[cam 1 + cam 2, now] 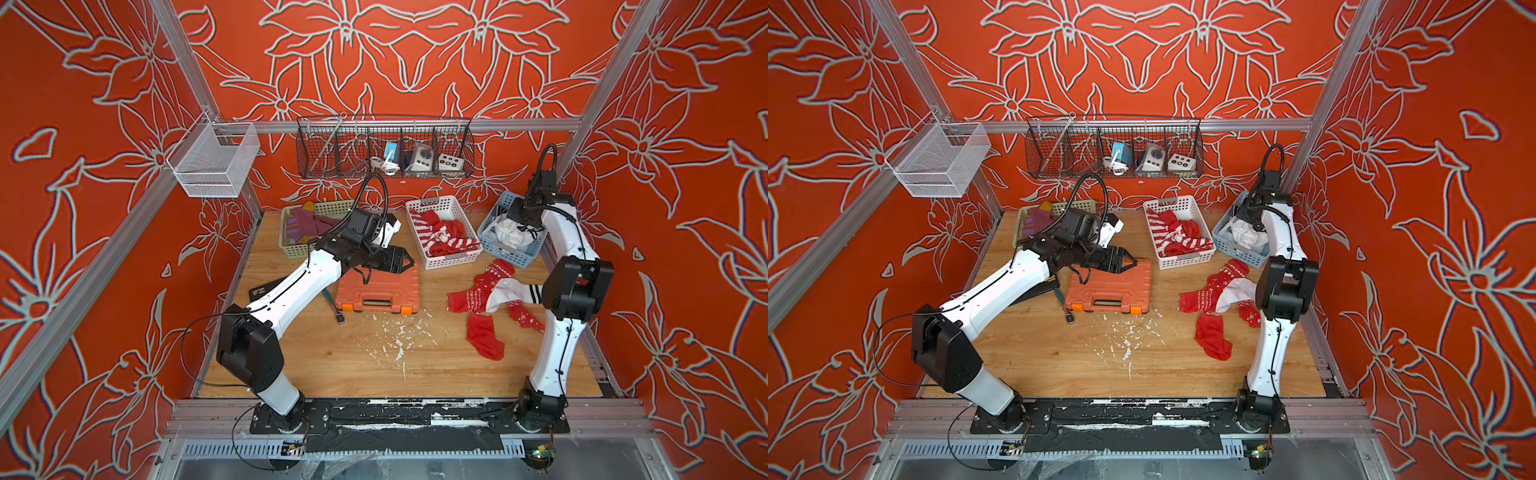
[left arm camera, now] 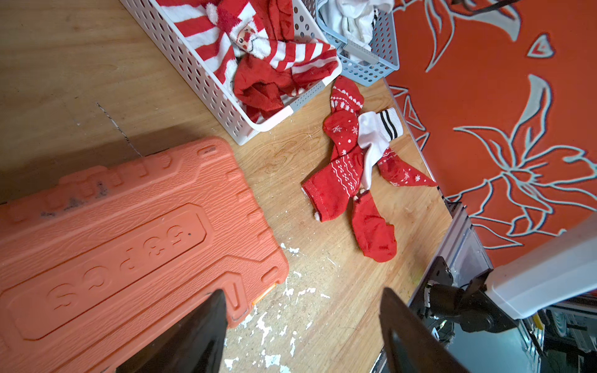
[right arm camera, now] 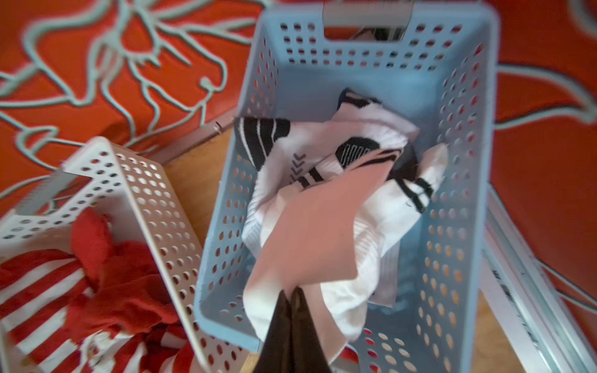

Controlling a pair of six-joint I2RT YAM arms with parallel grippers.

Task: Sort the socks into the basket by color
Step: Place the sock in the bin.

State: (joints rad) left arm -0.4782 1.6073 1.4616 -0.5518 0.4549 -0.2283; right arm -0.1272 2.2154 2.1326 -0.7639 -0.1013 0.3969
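Right hand (image 3: pixel 291 300) pinches a white sock (image 3: pixel 310 232), blue basket (image 3: pixel 452 161) right beneath it — letting go looks next; left hand (image 2: pixel 303 292), spread, has loose socks (image 2: pixel 342 174) ahead.

The wooden tabletop (image 1: pixel 316 365) carries an orange tool case (image 1: pixel 378 286) under the left gripper (image 1: pixel 405 262), with a beige basket (image 1: pixel 297 249) behind that gripper and a white basket (image 1: pixel 446 259) just ahead of its fingertips. A blue basket (image 1: pixel 507 254) sits beneath the right gripper (image 3: pixel 289 295). Red socks (image 1: pixel 478 295) and one white sock (image 1: pixel 513 289) lie heaped nearby, back toward that arm's base.
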